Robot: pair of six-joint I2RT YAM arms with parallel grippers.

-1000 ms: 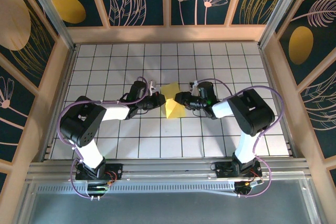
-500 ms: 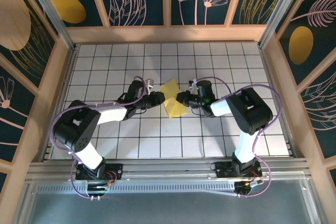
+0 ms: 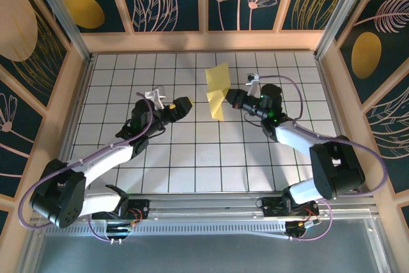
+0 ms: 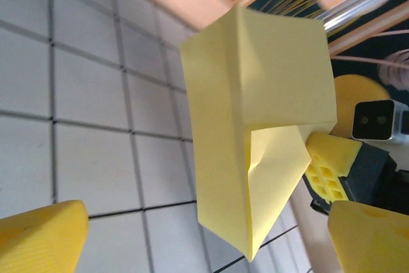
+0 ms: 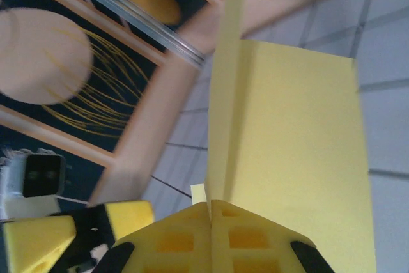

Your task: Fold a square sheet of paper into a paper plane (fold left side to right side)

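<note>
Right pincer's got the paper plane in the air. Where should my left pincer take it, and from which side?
Probably the free left edge of the paper plane, coming in from the left. The right pincer pinches its right side, so the left edge faces the open left pincer, thin enough to straddle.

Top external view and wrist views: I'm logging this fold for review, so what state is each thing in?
sheet of paper: folded along a centre crease, lifted off the table, pinched at the right edge.
right gripper: shut on the sheet of paper.
left gripper: open, apart from the paper.
</note>
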